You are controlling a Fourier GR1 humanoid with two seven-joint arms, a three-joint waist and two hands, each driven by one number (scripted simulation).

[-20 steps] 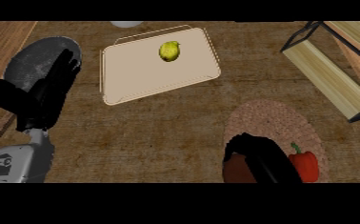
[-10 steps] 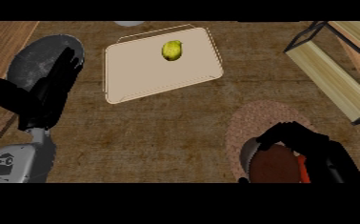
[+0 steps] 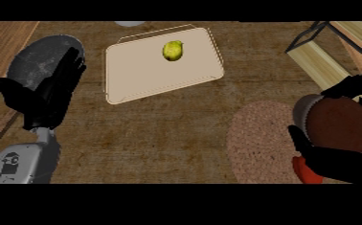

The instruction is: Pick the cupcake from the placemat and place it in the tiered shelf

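Note:
The cupcake (image 3: pixel 333 119), dark brown on top with a grey wrapper, is held at the right edge, above the right side of the round woven placemat (image 3: pixel 262 142). My right hand (image 3: pixel 336 164) is shut on it, thumb on its left side and fingers curling over its far side. The wooden tiered shelf (image 3: pixel 317 59) with a dark metal frame stands at the upper right, just beyond the hand. My left hand (image 3: pixel 53 92) rests open at the left, fingers straight.
A beige tray (image 3: pixel 148 78) at the top centre holds a yellow-green fruit (image 3: pixel 173 50). A grey round plate (image 3: pixel 32 61) lies under my left hand. A red pepper (image 3: pixel 308 174) peeks out below my right hand. A white object (image 3: pixel 129 23) sits at the far edge.
My right hand has closed round the cupcake and moved right and farther away, toward the shelf. The red pepper is now mostly hidden under it. The left hand has not moved.

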